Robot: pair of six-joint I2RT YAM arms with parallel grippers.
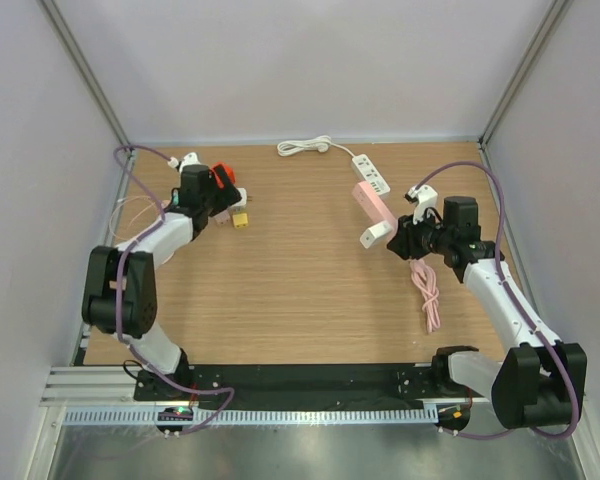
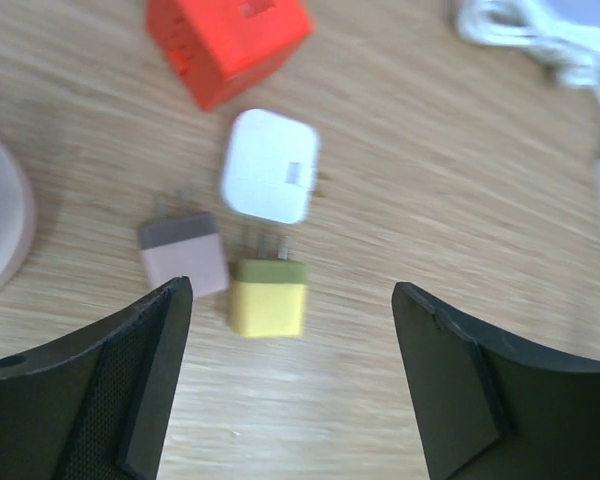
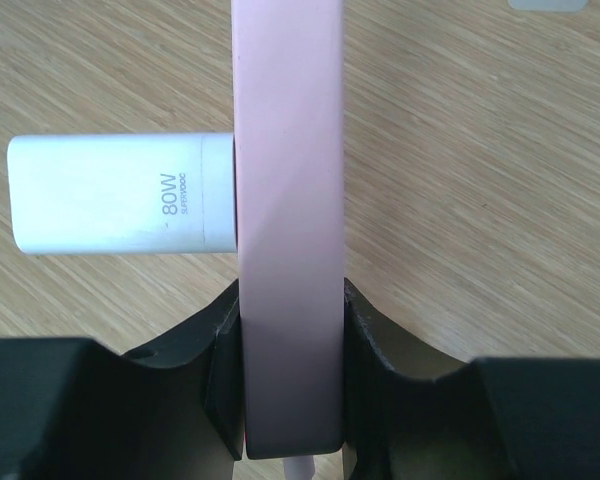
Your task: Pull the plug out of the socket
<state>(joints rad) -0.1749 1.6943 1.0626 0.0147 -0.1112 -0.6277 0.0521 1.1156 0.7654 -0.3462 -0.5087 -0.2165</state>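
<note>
The socket is a pink power strip [image 3: 287,200] held on edge, with my right gripper [image 3: 290,370] shut on its near end. A white plug [image 3: 120,193] marked 80W sticks out of the strip's left side, still seated in it. From above, the pink strip [image 1: 373,203] and white plug [image 1: 376,235] sit right of the table's middle, just left of the right gripper [image 1: 405,240]. My left gripper [image 2: 292,330] is open at the far left with nothing between its fingers. It hovers just short of a loose yellow plug [image 2: 268,296].
Beside the yellow plug lie a pink plug [image 2: 183,254], a white charger [image 2: 269,166] and a red cube [image 2: 227,42]. A white power strip [image 1: 371,173] with its cord lies at the back. The pink cable [image 1: 426,293] is bundled near the right arm.
</note>
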